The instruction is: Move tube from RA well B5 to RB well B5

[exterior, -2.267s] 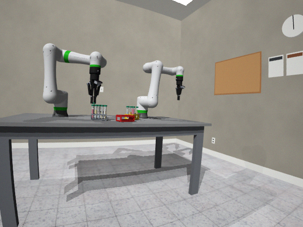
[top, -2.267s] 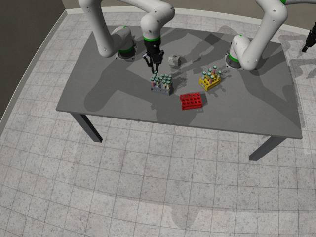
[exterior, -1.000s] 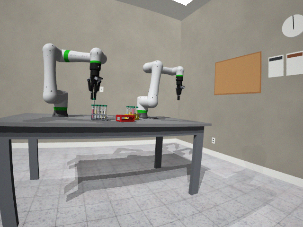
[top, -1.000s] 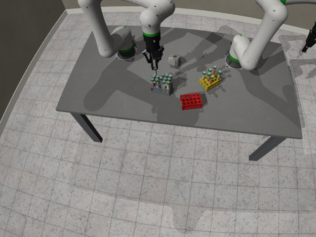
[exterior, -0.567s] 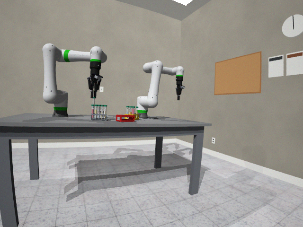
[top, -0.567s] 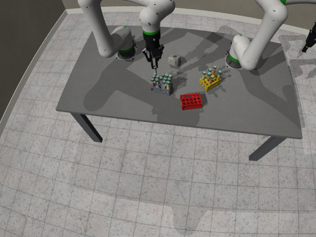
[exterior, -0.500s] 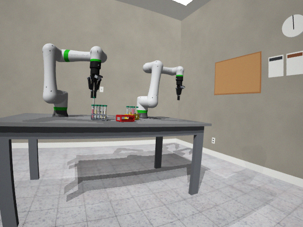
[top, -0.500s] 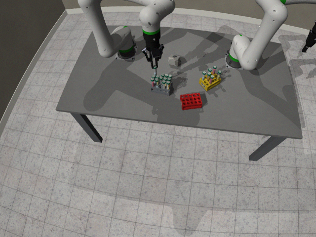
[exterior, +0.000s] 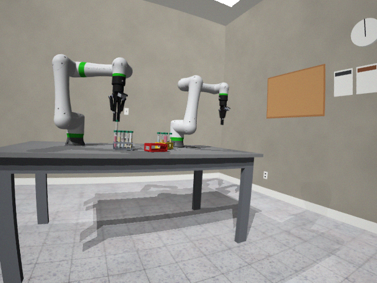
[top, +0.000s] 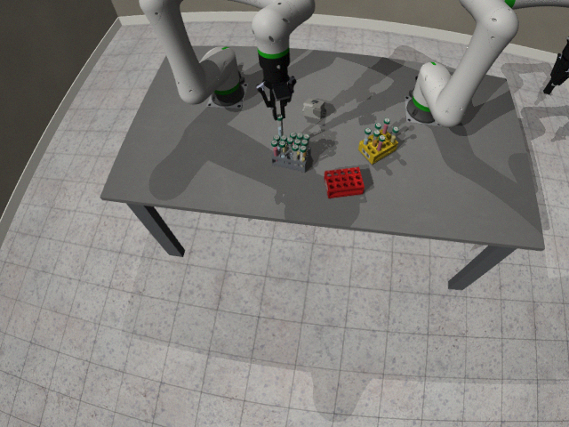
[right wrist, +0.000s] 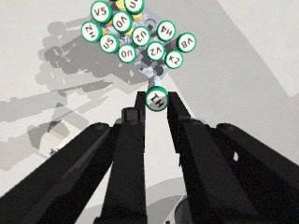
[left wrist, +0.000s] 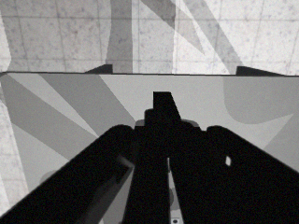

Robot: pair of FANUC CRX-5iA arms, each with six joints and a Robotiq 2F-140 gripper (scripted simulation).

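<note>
Top: tube (top: 280, 130) (exterior: 116, 125) (right wrist: 156, 99) below our right gripper (top: 278, 115) (exterior: 115, 120) (right wrist: 156, 105), grey rack RA (top: 289, 164) (exterior: 123, 148) (right wrist: 149, 70) beneath. Exterior: lower end's hidden by RA's tubes. Left wrist: our left gripper's (top: 547, 91) (exterior: 222, 123) (left wrist: 162, 93) closed, nothing held. Right wrist: we're gripping cap H1.

Lab-type room: capped, labelled sample tubes (top: 292, 142) (exterior: 123, 138) (right wrist: 140, 35) in racks on a grey counter (top: 220, 183) (exterior: 131, 154), two robot arms (top: 181, 50) (exterior: 61, 88) mounted on it. Plain walls, tiled floor (top: 229, 321) (exterior: 152, 243), corkboard (exterior: 296, 91), wall clock (exterior: 364, 32), posted sheets (exterior: 343, 84).
</note>
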